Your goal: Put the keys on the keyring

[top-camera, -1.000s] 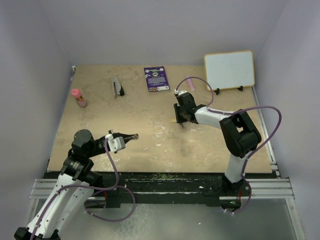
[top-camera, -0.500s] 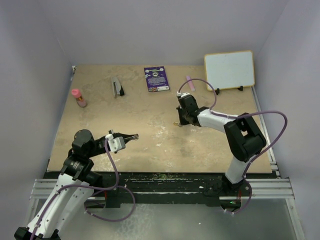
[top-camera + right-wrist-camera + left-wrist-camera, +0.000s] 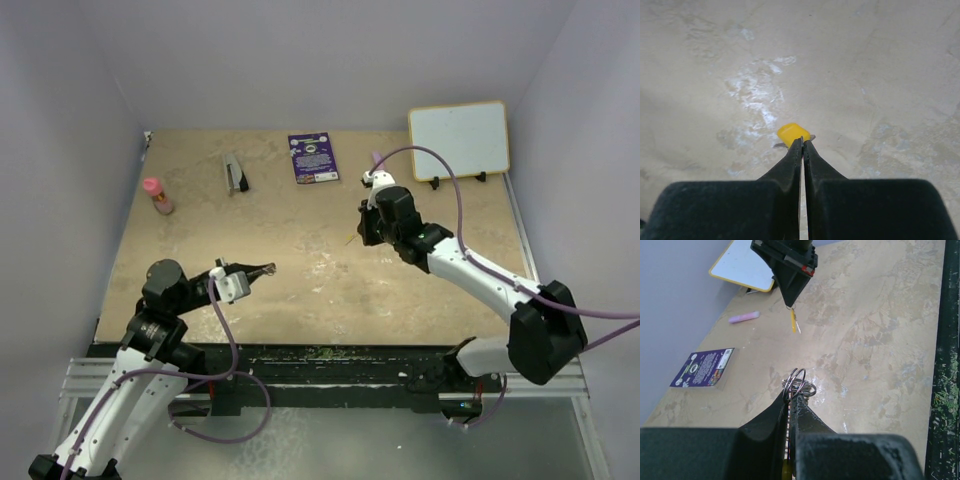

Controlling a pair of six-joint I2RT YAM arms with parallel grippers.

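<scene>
My right gripper is shut on a small key with a yellow head, pinching it at the very tips. In the left wrist view the key hangs down from the right gripper, well above the table. From above, the right gripper is at mid-table with the key at its tip. My left gripper is shut on the keyring, whose silvery loops stick up past the tips. A yellow bit shows low between the left fingers. From above, the left gripper points right, well apart from the key.
A whiteboard leans at the back right, and a pink marker lies near it. A purple card and a grey-and-black tool lie along the back. A pink bottle stands at the left edge.
The right gripper has closed on the key, and its elbow has swung out to the right and down. The left arm and the keyring have stayed still.
</scene>
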